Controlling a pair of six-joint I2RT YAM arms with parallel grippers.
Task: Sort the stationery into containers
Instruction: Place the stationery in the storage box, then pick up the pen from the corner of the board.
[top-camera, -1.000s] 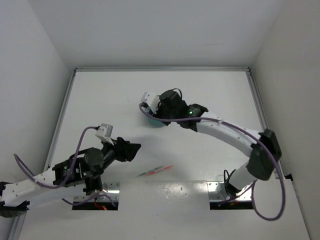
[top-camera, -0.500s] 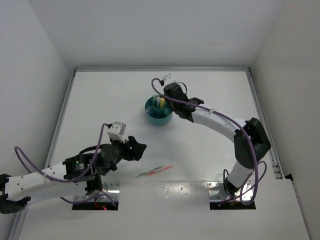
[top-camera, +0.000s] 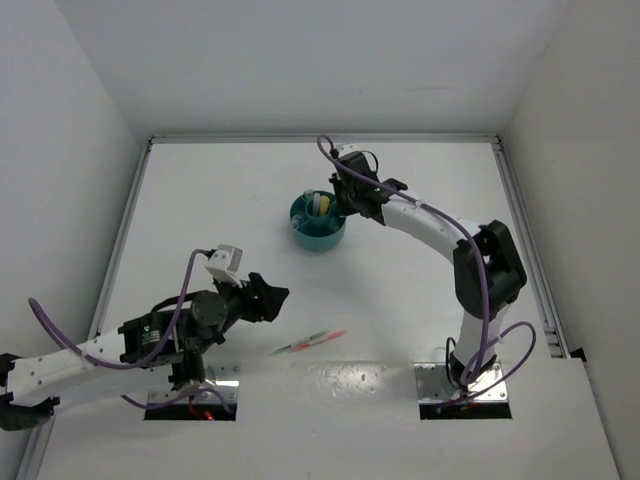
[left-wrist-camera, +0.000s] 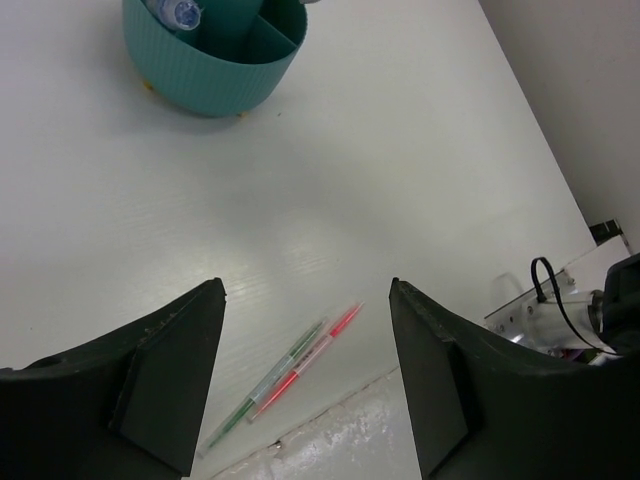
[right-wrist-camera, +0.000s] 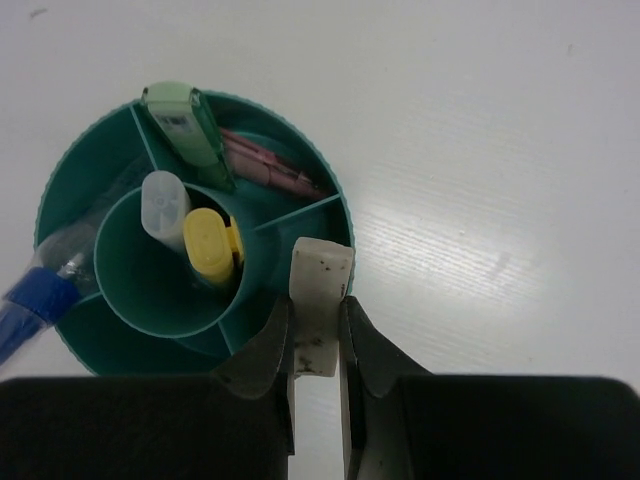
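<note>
The teal bowl (top-camera: 303, 230) stands mid-table, with a central cup and ring compartments (right-wrist-camera: 300, 215). It holds a yellow marker (right-wrist-camera: 209, 245), a clear-capped stick (right-wrist-camera: 163, 204), a green stick (right-wrist-camera: 180, 120), pink sticks (right-wrist-camera: 265, 172) and a blue one (right-wrist-camera: 35, 300). My right gripper (right-wrist-camera: 317, 308) is shut on a beige eraser block (right-wrist-camera: 320, 285), held above the bowl's near-right rim; from above it shows at the bowl's far right (top-camera: 342, 200). A green pen (left-wrist-camera: 268, 387) and a pink-red pen (left-wrist-camera: 315, 352) lie side by side on the table. My left gripper (left-wrist-camera: 307, 292) hangs open above them, holding nothing.
White walls enclose the table on the left, back and right. A metal mounting plate (left-wrist-camera: 545, 315) with cables sits at the near edge right of the pens. The right arm (top-camera: 480, 260) arches over the table's right half.
The right wrist swung from over the bowl to its far-right side, uncovering it. The left gripper crept a little toward the pens.
</note>
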